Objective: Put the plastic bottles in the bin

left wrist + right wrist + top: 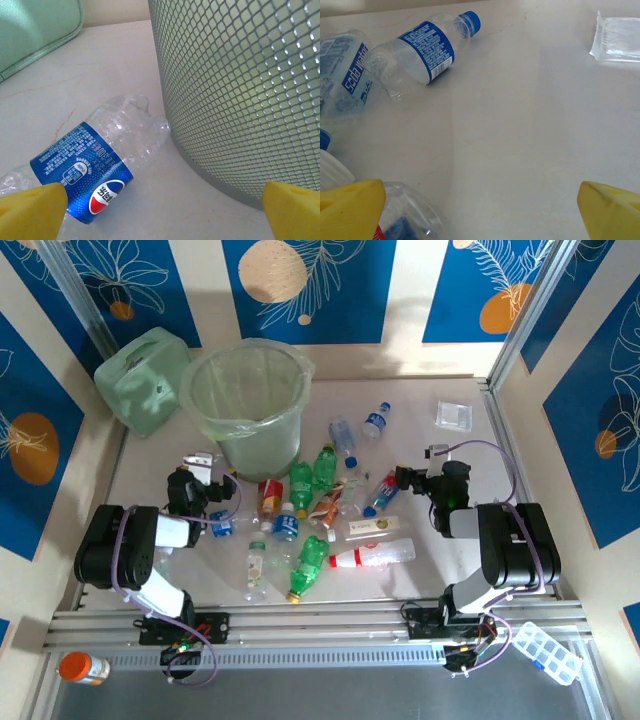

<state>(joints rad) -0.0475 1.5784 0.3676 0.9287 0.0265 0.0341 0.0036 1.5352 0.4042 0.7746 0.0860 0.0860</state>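
Observation:
The bin (245, 405) stands at the back left of the table; its mesh-patterned wall (240, 85) rises close on the right in the left wrist view. Several plastic bottles lie in the middle: green ones (300, 480) (310, 560), a red-labelled one (268, 498), a white one with a red cap (372, 557). My left gripper (203, 472) (162, 215) is open beside the bin's base, and a clear blue-labelled bottle (95, 160) lies against its left finger. My right gripper (405, 478) (480, 215) is open over bare table, a clear bottle (405, 215) by its left finger.
A pale green boxy container (145, 380) sits left of the bin. Two clear bottles (422, 47) (345, 70) lie farther back, with a clear plastic packet (617, 37) (453, 415) at the back right. A white-labelled clear bottle lies among the bottles.

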